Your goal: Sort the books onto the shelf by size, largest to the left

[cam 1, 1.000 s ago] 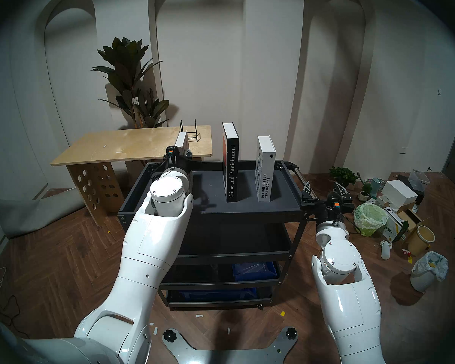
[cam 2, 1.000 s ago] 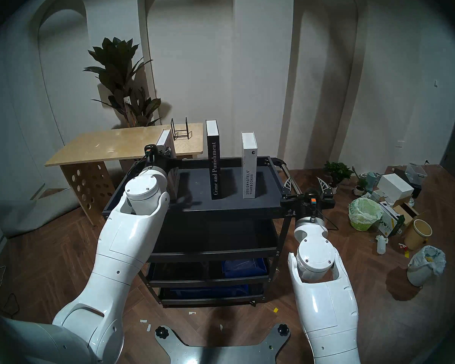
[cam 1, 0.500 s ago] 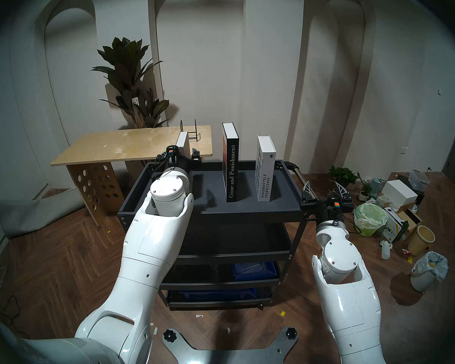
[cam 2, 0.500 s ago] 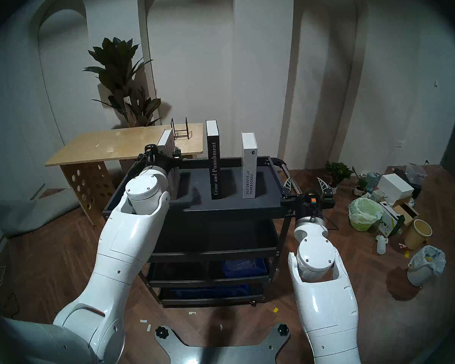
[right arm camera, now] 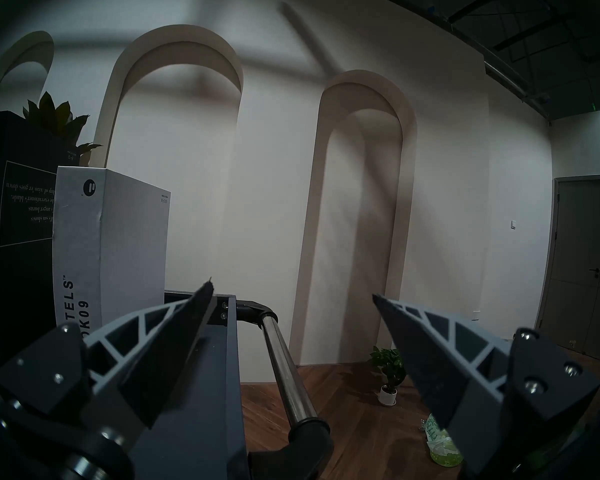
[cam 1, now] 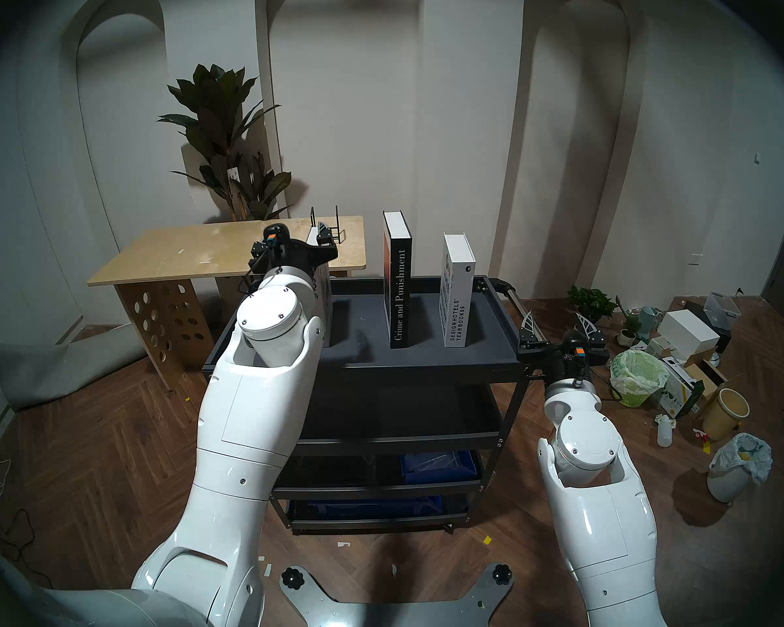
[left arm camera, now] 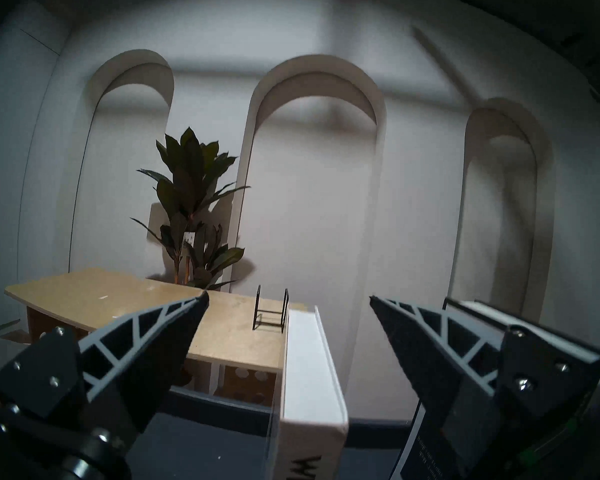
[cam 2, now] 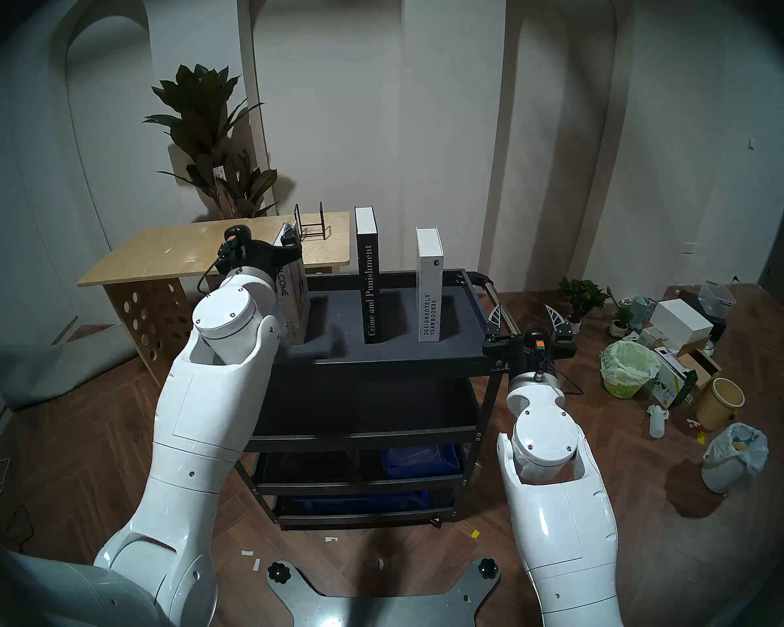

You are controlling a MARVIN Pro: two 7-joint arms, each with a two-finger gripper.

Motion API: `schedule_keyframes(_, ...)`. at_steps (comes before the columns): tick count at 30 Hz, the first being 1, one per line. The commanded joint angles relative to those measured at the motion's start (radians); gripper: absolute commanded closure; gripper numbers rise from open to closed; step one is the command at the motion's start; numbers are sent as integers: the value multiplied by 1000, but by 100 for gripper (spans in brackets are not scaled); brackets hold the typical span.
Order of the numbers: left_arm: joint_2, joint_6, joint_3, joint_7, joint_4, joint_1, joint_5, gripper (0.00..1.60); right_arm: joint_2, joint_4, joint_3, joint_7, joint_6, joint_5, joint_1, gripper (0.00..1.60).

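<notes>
Three books stand upright and apart on the shelf (cam 1: 426, 368), the cart's dark grey top tray. The thin grey-white WELCOME book (cam 2: 293, 296) (left arm camera: 309, 365) is at the left. Black "Crime and Punishment" (cam 1: 399, 286) stands in the middle and the white Design Hotels yearbook (cam 1: 457, 296) at the right. My left gripper (cam 1: 290, 234) (left arm camera: 288, 295) hovers open at the WELCOME book's top, its fingers well clear on both sides. My right gripper (cam 1: 556, 316) (right arm camera: 291, 288) is open and empty beside the cart's right rim.
A pale plywood table (cam 1: 227, 250) with a small black wire rack (cam 1: 329, 230) stands behind the cart's left corner, with a tall plant (cam 1: 227, 137) behind it. The steel handle (right arm camera: 284, 358) juts from the cart's right end. Bins and boxes (cam 1: 680, 341) litter the floor at right.
My left gripper's fingers spread away from the WELCOME book, then the arm rose to the level of the book's top. The book stays upright. The right arm has not moved.
</notes>
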State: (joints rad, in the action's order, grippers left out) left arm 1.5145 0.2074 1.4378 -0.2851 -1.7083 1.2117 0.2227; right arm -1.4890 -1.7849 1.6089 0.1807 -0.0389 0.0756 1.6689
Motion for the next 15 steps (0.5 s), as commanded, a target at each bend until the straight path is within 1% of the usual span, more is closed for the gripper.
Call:
schedule_keyframes(1, 22, -6, -17, 14, -114, -4, 19, 0, 5, -17, 2, -3, -5, 0, -18, 0)
schedule_keyframes(7, 54, 55, -68, 15, -195, 38, 52, 0, 11, -18, 2, -14, -8, -8, -27, 0)
schedule_keyframes(9, 62, 89, -90, 12, -235, 59, 62, 0, 14, -16, 3, -19, -9, -12, -28, 0)
schedule_keyframes(10, 67, 97, -100, 10, -237, 60, 64, 0, 15, -16, 4, -21, -9, -15, -28, 0)
schedule_keyframes(14, 86, 180, -147, -29, -295, 100, 59, 0, 25, -14, 16, -36, -17, -34, -26, 0)
schedule_keyframes(15, 86, 180, -147, -29, -295, 100, 59, 0, 25, -14, 16, -36, -17, -34, -26, 0)
